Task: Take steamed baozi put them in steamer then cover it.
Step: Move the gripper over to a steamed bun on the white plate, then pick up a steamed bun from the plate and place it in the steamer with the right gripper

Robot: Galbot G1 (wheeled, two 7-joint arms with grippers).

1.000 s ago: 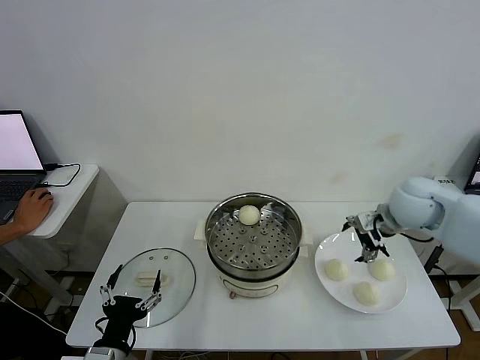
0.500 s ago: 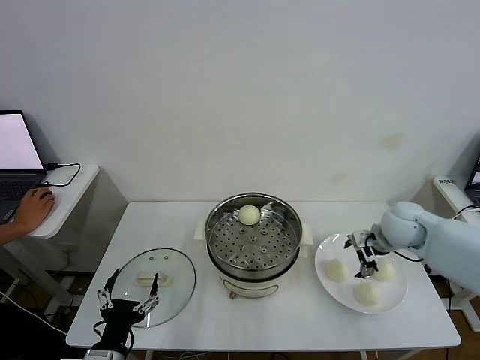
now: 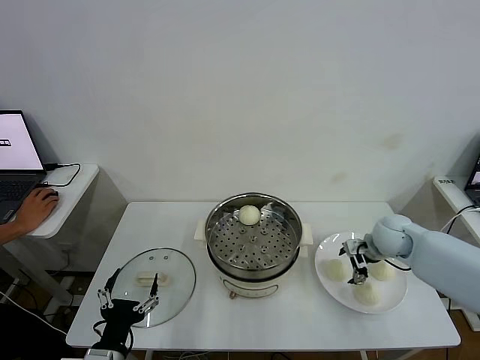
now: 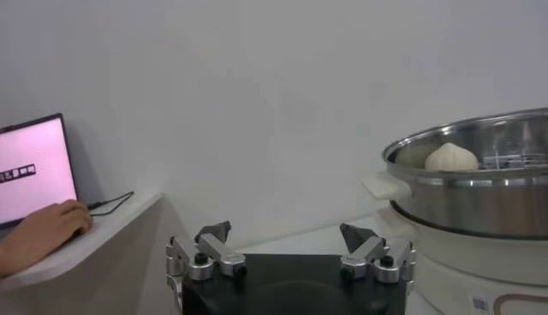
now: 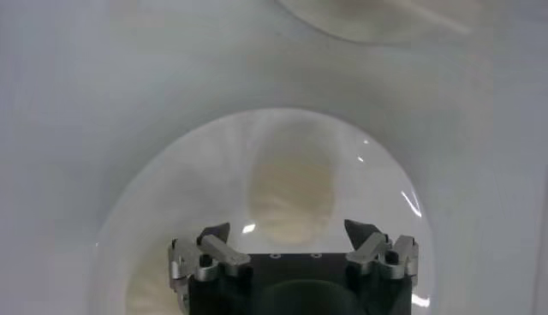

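- Steamed baozi: one bun (image 3: 249, 215) sits in the steamer (image 3: 253, 242), against its far wall; three buns lie on the white plate (image 3: 327, 282) to the steamer's right, the nearest one (image 3: 334, 269) on the side facing the steamer.
- Change: over the last second the right hand (image 3: 355, 261) has dropped from above the plate's far rim down among the three buns, so a second pick looks close.
- Right hand: spread wide, grasping nothing, poised over a bun (image 5: 291, 190).
- Left hand (image 3: 127, 298): released, empty, idle at the near edge of the cover (image 3: 154, 279), left of the steamer on the tabletop (image 3: 300, 319).
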